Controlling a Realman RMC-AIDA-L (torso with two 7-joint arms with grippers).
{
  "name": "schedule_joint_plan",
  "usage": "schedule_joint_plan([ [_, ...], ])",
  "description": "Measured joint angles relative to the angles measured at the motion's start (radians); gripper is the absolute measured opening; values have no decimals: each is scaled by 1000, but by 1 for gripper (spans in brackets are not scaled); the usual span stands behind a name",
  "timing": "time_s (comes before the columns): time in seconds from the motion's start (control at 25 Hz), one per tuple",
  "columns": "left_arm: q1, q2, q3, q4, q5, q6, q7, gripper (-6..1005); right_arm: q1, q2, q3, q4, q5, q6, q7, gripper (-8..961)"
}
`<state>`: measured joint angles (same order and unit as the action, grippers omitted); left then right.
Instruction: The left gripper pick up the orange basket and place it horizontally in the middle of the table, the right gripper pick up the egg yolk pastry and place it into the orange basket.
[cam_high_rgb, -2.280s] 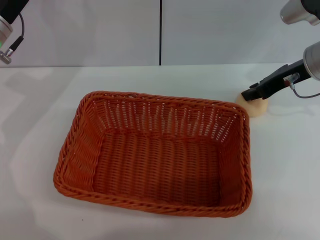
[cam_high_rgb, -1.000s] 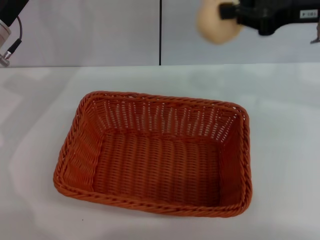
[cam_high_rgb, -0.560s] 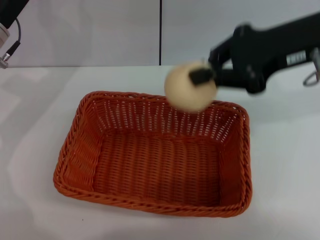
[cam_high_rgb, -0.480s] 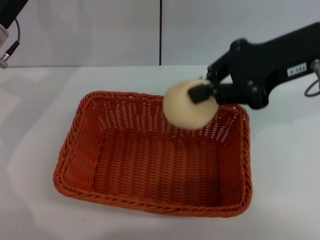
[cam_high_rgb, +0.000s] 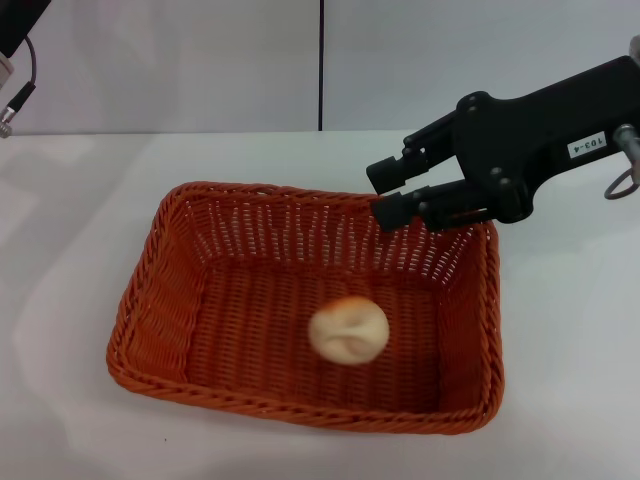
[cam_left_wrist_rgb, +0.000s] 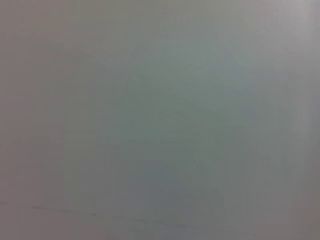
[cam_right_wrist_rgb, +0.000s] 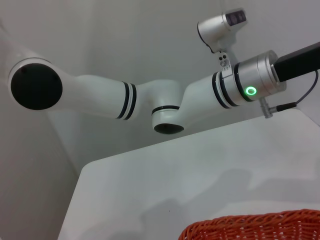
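The orange basket (cam_high_rgb: 200, 300) lies lengthwise in the middle of the white table (cam_high_rgb: 570, 360); its rim also shows in the right wrist view (cam_right_wrist_rgb: 250, 227). The egg yolk pastry (cam_high_rgb: 347, 332), pale and round, is inside the basket near the middle of its floor, blurred with motion. My right gripper (cam_high_rgb: 388, 193) hangs slightly open above the basket's far right rim, nothing between its black fingers. The left arm (cam_high_rgb: 14, 35) is parked high at the far left corner, and its white links show in the right wrist view (cam_right_wrist_rgb: 150, 97).
A pale wall with a dark vertical seam (cam_high_rgb: 321, 65) stands behind the table. Bare tabletop surrounds the basket on all sides. The left wrist view shows only a plain grey surface.
My right gripper carried the pastry from the far right of the table up and over the basket, then opened. The pastry dropped from the fingers into the basket.
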<state>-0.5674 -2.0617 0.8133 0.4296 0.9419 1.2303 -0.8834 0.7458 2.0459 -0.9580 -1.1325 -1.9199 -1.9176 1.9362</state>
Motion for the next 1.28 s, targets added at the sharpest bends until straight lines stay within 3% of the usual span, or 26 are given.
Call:
schedule_joint_plan([
  [0.28, 1, -1, 4, 0, 0, 3, -7, 627, -16, 2, 8, -10, 3, 16, -7, 460],
  [0.52, 2, -2, 6, 0, 0, 5, -8, 627, -107, 25, 49, -51, 32, 182, -83, 666],
  [0.68, 2, -2, 6, 0, 0, 7, -8, 627, -168, 27, 57, -24, 114, 296, -161, 666],
  [0.76, 8, -3, 5, 0, 0, 12, -9, 627, -239, 27, 74, 51, 292, 415, -249, 666],
  [0.8, 8, -3, 5, 0, 0, 12, -9, 627, -239, 27, 74, 51, 292, 415, -249, 666],
  [0.88, 11, -3, 4, 0, 0, 15, -9, 627, -274, 26, 122, 139, 461, 440, -320, 666],
  [0.92, 16, -3, 0, 0, 0, 19, -9, 627, -301, 25, 192, 245, 634, 427, -419, 665],
  [0.96, 18, -3, 0, 0, 0, 21, -9, 627, -301, 25, 192, 245, 634, 427, -419, 665],
  [1.08, 23, -3, -1, 0, -2, 27, -9, 627, -340, 26, 289, 438, 894, 353, -655, 665],
  [1.12, 26, -3, -1, 0, -4, 28, -9, 627, -360, 27, 321, 544, 1019, 307, -821, 665],
  [1.16, 26, -3, -1, 0, -4, 28, -9, 627, -360, 27, 321, 544, 1019, 307, -821, 665],
  [1.2, 26, -3, -1, 0, -4, 28, -9, 627, -378, 28, 340, 647, 1124, 282, -1008, 665],
  [1.28, 33, -3, -2, 0, -13, 32, -9, 627, -387, 29, 347, 737, 1223, 278, -1170, 665],
])
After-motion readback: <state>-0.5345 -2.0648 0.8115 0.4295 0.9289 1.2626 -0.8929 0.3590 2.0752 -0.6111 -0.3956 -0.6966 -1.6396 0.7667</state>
